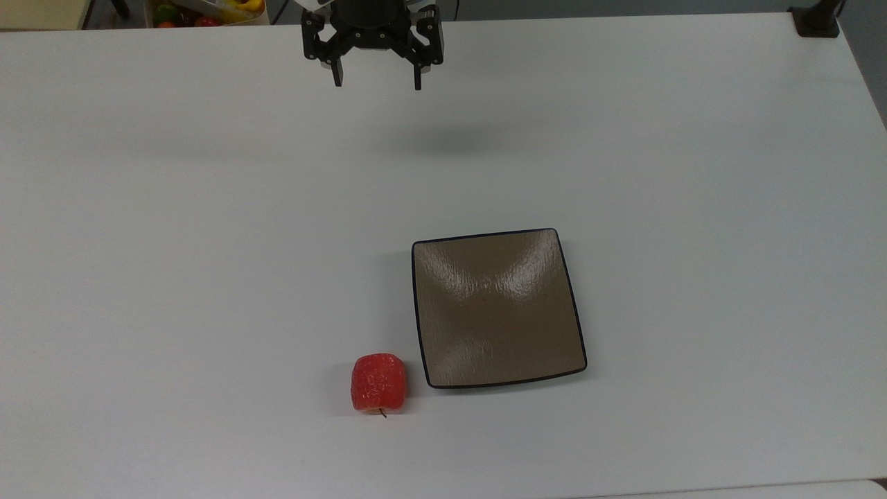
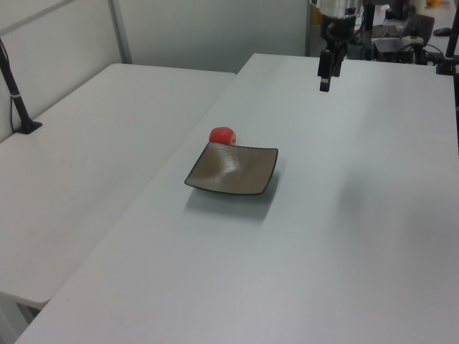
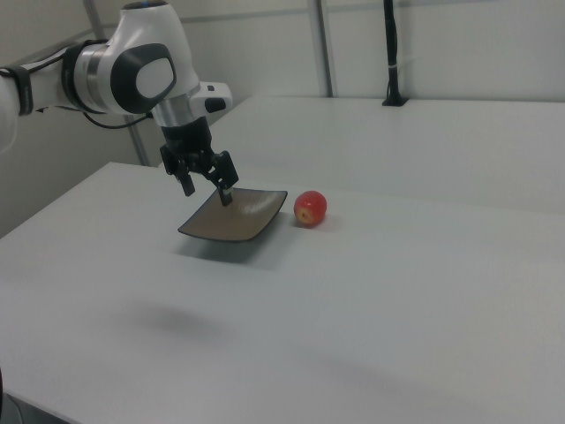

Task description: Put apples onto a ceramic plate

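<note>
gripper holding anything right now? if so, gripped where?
Nothing held. The gripper hangs open and empty above the table, while the apple lies on the table beside the ceramic plate.

Glossy brown ceramic-looking plate [image 1: 496,308] with rippled sheen and thin dark rim, red apple [image 1: 378,382] with pale speckled, slightly shiny skin, smooth matt white table [image 1: 208,242], matt black gripper [image 1: 378,84], glossy white arm [image 3: 132,71] shell

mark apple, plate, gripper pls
apple [image 1: 378,391]: top view, middle of its red skin.
ceramic plate [image 1: 496,308]: top view, bare dished centre.
gripper [image 1: 378,82]: top view, midway between its open fingertips.
</note>
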